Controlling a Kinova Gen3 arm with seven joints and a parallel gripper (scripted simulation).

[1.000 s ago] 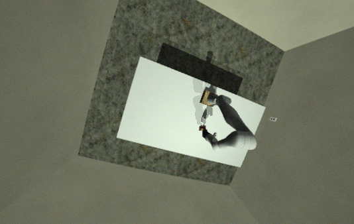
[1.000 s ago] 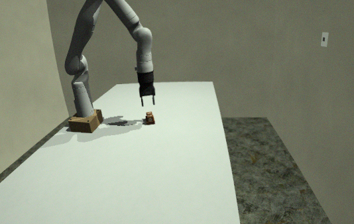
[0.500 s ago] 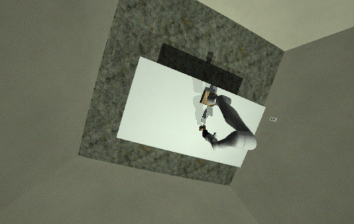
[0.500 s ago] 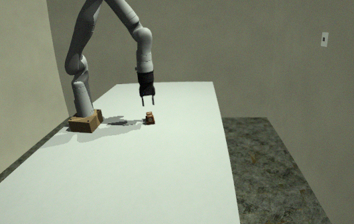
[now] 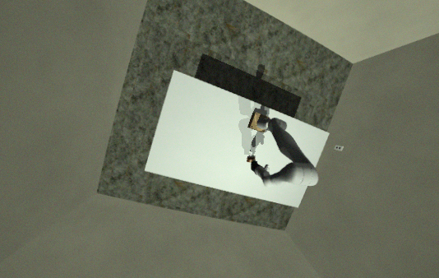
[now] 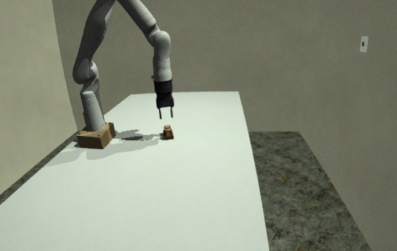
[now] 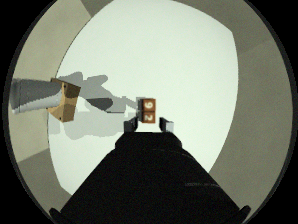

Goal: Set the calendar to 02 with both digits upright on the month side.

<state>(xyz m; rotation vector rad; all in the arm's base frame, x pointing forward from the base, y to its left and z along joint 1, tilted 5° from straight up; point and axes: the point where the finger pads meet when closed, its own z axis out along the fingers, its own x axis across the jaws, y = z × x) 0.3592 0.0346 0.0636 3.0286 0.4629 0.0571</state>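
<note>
The calendar (image 6: 167,132) is a small orange-brown tray with cubes, standing on the white table; it also shows in the overhead view (image 5: 251,158) and in the wrist view (image 7: 148,110), where two cube faces stand one above the other. The digits are too small to read. My gripper (image 6: 165,116) is open and empty. It points down and hangs a little above the calendar, apart from it. In the wrist view the fingertips frame the calendar's near side.
The arm's wooden base block (image 6: 96,135) stands at the table's left edge, left of the calendar, and shows in the wrist view (image 7: 64,102). The table's right edge drops to a stone floor (image 6: 302,186). A dark shadow (image 5: 246,85) lies behind the table.
</note>
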